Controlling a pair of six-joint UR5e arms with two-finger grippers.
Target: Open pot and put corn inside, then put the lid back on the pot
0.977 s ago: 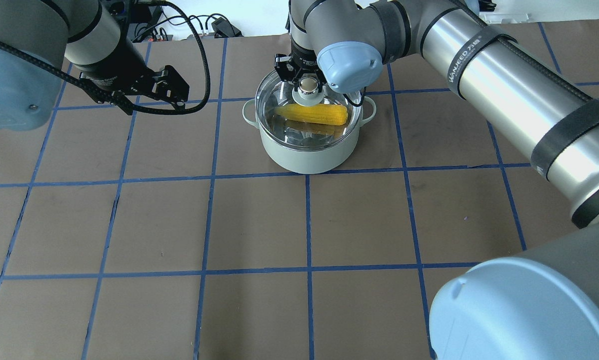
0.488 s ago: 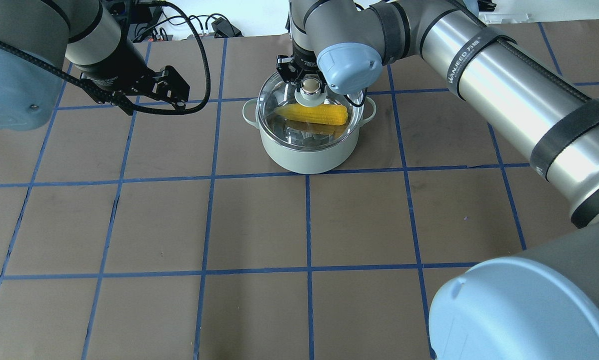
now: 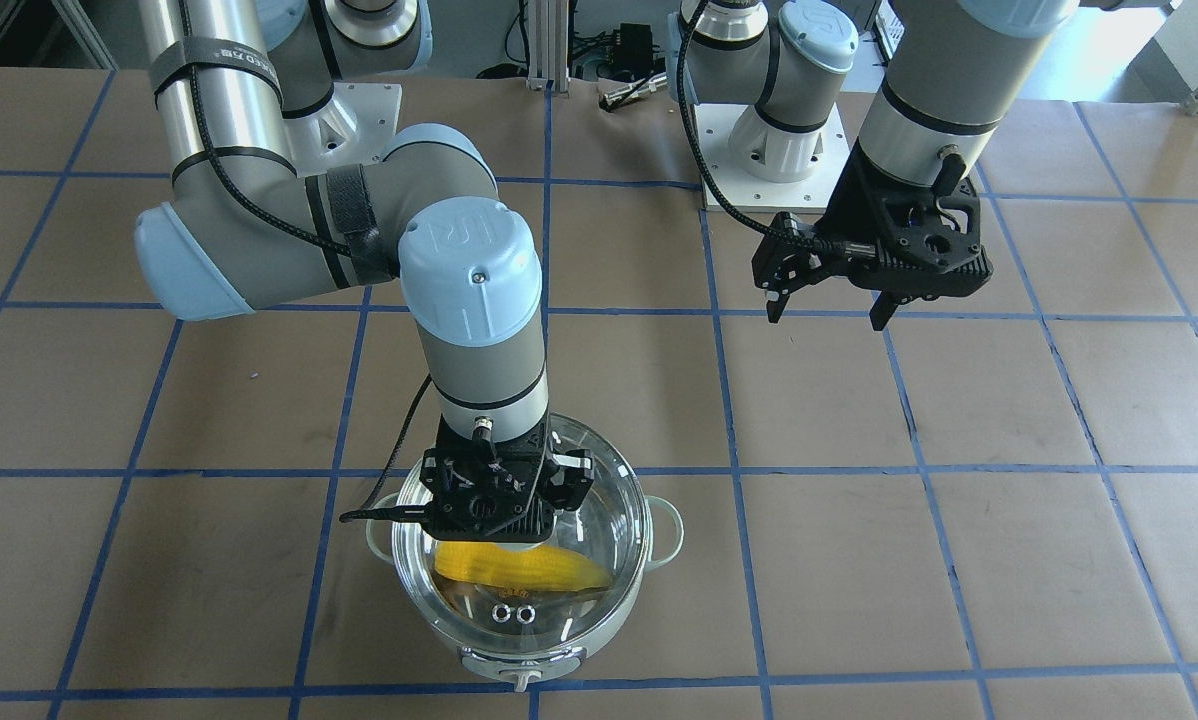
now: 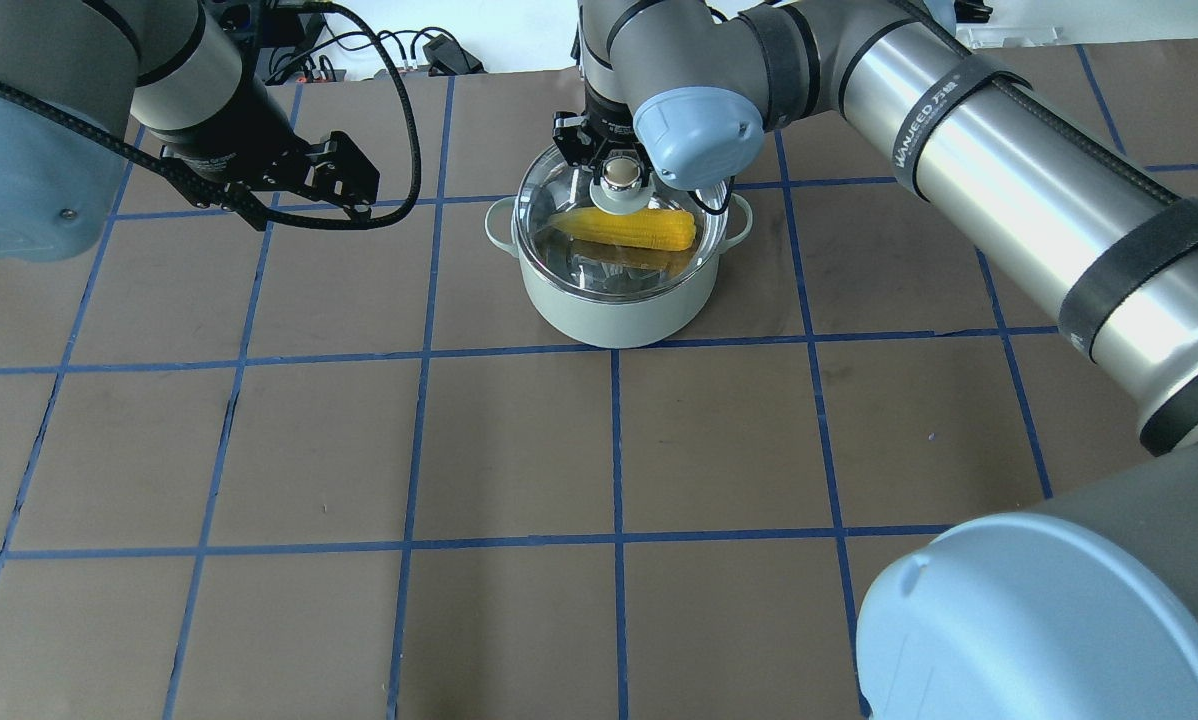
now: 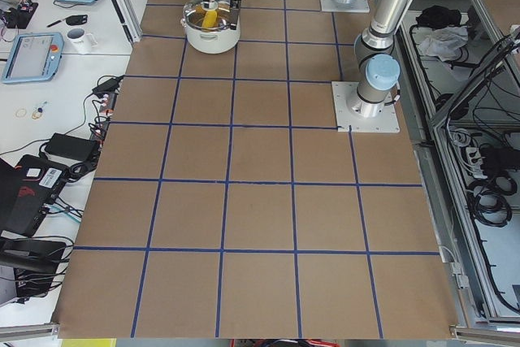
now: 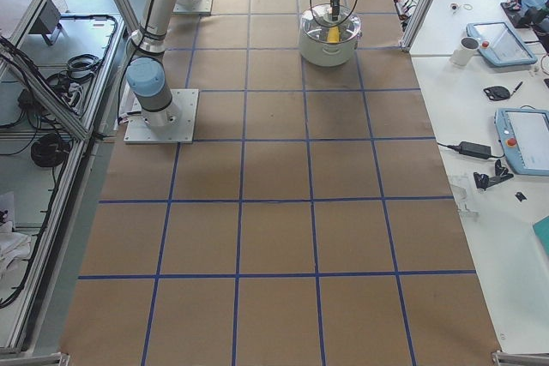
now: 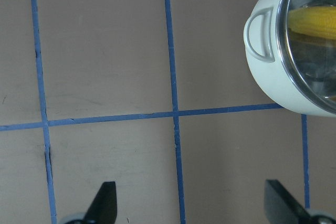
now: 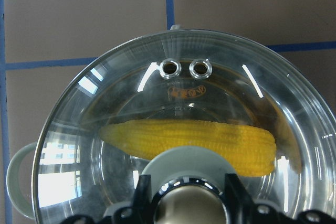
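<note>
Pot point(image 4: 614, 305) sits on the bench point(image 4: 519, 450) toward the far side from my overhead view, roughly centred left to right, with its base over a crossing of the blue tape lines point(image 4: 409, 355). Corn point(image 4: 624, 228) is inside the pot, lying flat across it. In the right wrist view the pointed end is toward the view's left and the blunt end toward its right. Glass lid point(image 4: 599, 270) is on top of the pot and covers the whole opening. It looks level with the rim in the front-facing view, but I can't tell whether it's fully seated. The two vent rings point(image 8: 170, 67) are side by side on the far side of the dome from the robot, just past the corn. Right claw point(image 8: 187, 203) comes straight down on the lid's ball knob point(image 4: 617, 174), one finger on each side of it and closed against it, so it's gripping the lid by the knob. Left claw point(image 3: 827, 318) hovers above the bench well apart from the pot, on the robot's left. Its fingers point(image 7: 107, 200) are spread wide with only bare bench between them. The left wrist view catches one loop handle point(image 7: 261, 35) of the pot at its upper right corner.
</note>
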